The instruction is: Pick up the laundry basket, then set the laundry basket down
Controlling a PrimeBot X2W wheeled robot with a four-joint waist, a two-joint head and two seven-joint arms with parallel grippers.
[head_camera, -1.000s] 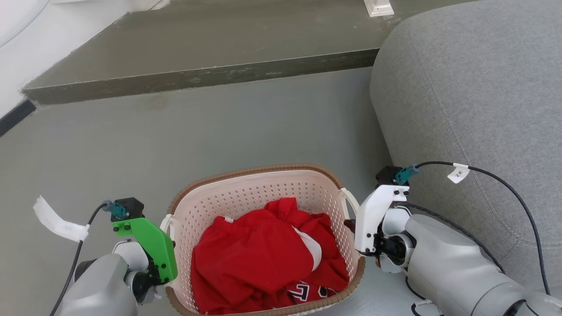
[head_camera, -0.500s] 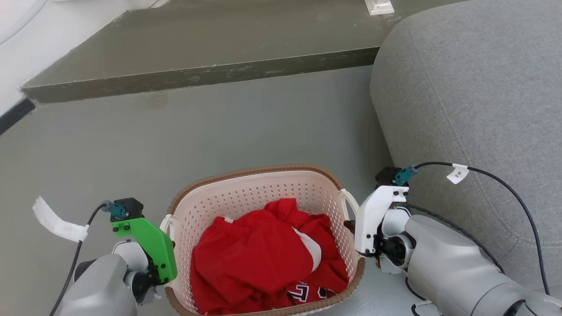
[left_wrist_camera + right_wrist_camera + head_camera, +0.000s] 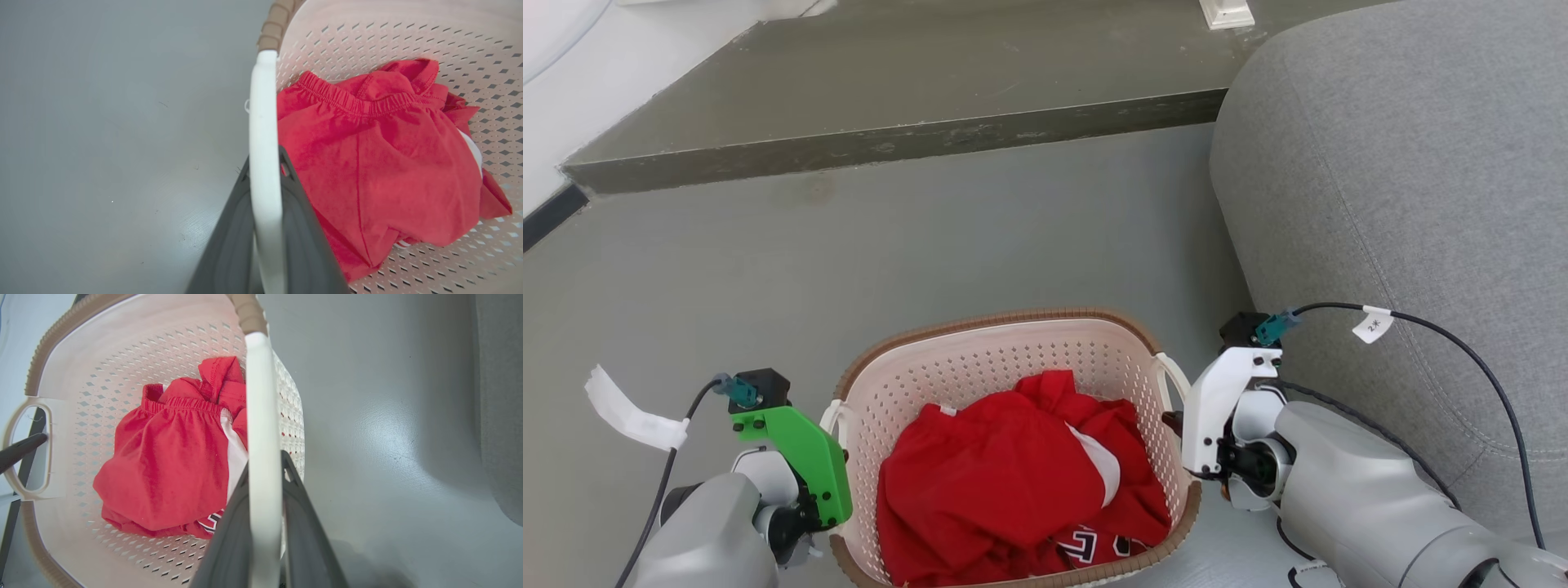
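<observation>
Two holds are looking secure. In the left wrist view the left gripper (image 3: 264,163) is pressing its two dark fingers tight against either side of the white left handle (image 3: 263,114). In the right wrist view the right gripper (image 3: 264,461) is pinching the right handle (image 3: 259,396) the same way, with no gap showing between fingers and plastic. The laundry basket (image 3: 1013,359) is sitting low in the head view between the two arms, over the grey floor (image 3: 931,237). It is lying just beside a grey sofa (image 3: 1405,163) on the robot's right and well short of a raised step (image 3: 890,65) beyond. A crumpled red garment (image 3: 996,474) is lying inside it.

Judging from this, the grasping part is looking finished and the lift is either about to begin or just beginning; the setting down is waiting to be done.

Whether the basket's base is touching the floor or hanging just above it, I cannot tell, since the walls are hiding its underside. The head view's bottom edge is cutting off the basket's near rim, and the green and white wrist housings are covering the fingers there. Lettering on the garment is showing only in part, too little to read.
</observation>
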